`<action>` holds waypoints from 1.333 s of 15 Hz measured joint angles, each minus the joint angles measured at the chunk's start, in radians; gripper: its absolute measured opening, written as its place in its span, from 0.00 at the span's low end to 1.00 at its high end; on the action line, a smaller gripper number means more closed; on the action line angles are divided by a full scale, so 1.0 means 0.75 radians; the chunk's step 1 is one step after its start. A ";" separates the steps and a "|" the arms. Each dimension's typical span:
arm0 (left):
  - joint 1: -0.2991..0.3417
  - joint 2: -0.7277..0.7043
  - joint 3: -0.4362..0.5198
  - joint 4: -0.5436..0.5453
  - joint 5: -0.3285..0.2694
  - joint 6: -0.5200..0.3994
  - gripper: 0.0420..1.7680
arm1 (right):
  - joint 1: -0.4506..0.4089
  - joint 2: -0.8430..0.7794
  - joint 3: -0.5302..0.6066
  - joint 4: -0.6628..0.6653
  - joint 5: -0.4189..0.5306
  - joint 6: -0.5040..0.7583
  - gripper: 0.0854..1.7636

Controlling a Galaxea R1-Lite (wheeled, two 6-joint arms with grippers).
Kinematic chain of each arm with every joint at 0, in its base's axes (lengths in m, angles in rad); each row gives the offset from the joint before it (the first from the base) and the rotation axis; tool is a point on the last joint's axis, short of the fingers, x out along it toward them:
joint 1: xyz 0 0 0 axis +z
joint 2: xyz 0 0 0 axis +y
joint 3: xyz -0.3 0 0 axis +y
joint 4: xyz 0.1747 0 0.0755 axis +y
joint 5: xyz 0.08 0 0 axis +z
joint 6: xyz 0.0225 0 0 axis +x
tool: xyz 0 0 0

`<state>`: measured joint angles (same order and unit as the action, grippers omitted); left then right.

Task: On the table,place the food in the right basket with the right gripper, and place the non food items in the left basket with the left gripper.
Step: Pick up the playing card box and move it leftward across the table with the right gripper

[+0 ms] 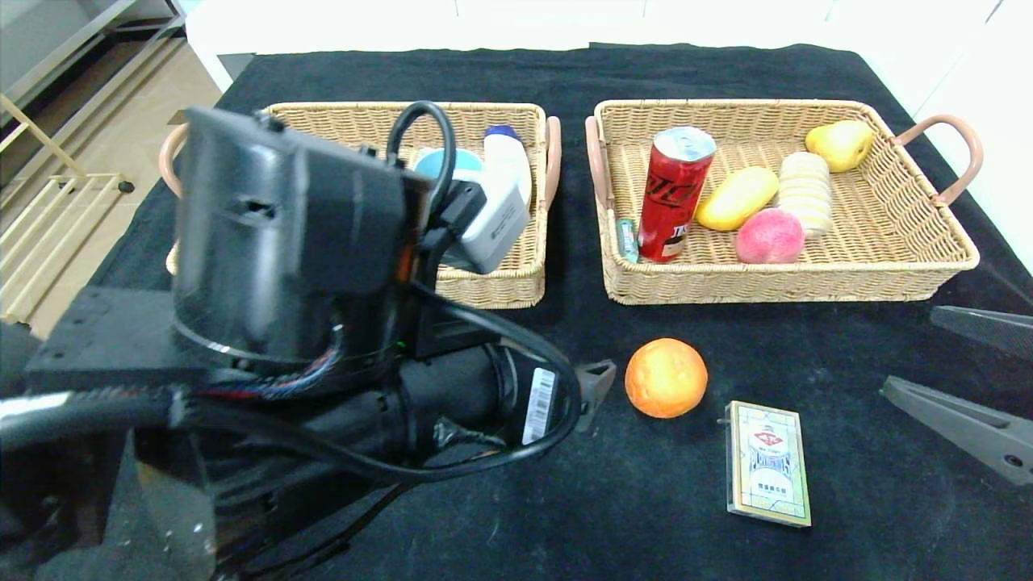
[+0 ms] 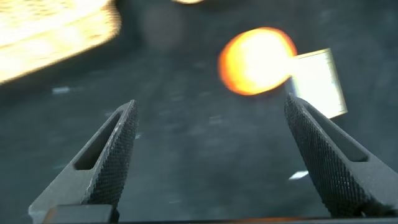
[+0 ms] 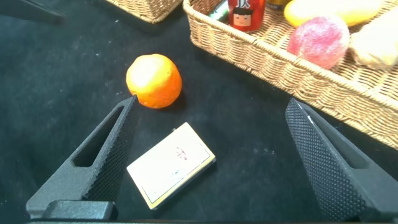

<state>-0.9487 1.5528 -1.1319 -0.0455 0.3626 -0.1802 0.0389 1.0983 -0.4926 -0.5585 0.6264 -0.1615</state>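
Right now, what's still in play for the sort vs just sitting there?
In play: orange, card box, right basket, left basket, left gripper open, right gripper open.
Already sorted: red can, peach, pear, white bottle.

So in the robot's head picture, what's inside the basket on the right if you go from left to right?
Small green tube → red can → yellow mango-like fruit → pink peach → stack of pale biscuits → yellow pear, all in the right basket.
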 joint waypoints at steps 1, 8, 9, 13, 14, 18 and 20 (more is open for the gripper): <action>0.019 -0.054 0.117 -0.088 -0.003 0.061 0.96 | 0.001 0.003 0.001 -0.001 -0.001 0.000 0.97; 0.089 -0.270 0.591 -0.541 -0.046 0.268 0.96 | 0.011 0.041 0.008 -0.009 0.000 -0.006 0.97; 0.098 -0.277 0.631 -0.601 -0.053 0.273 0.96 | 0.018 0.044 0.011 -0.009 -0.001 -0.005 0.97; 0.143 -0.285 0.726 -0.699 -0.094 0.304 0.96 | 0.041 0.061 0.015 0.000 -0.007 -0.002 0.97; 0.146 -0.286 0.731 -0.698 -0.095 0.304 0.97 | 0.046 0.068 0.015 0.003 -0.028 -0.002 0.97; 0.152 -0.285 0.737 -0.698 -0.096 0.301 0.97 | 0.162 0.054 -0.037 0.174 -0.316 0.010 0.97; 0.153 -0.282 0.738 -0.696 -0.096 0.300 0.97 | 0.307 0.030 -0.117 0.383 -0.553 0.067 0.97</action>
<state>-0.8340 1.3413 -0.5783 -0.5677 0.2909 0.0447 0.2694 1.1204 -0.5800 -0.2713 0.2117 -0.1115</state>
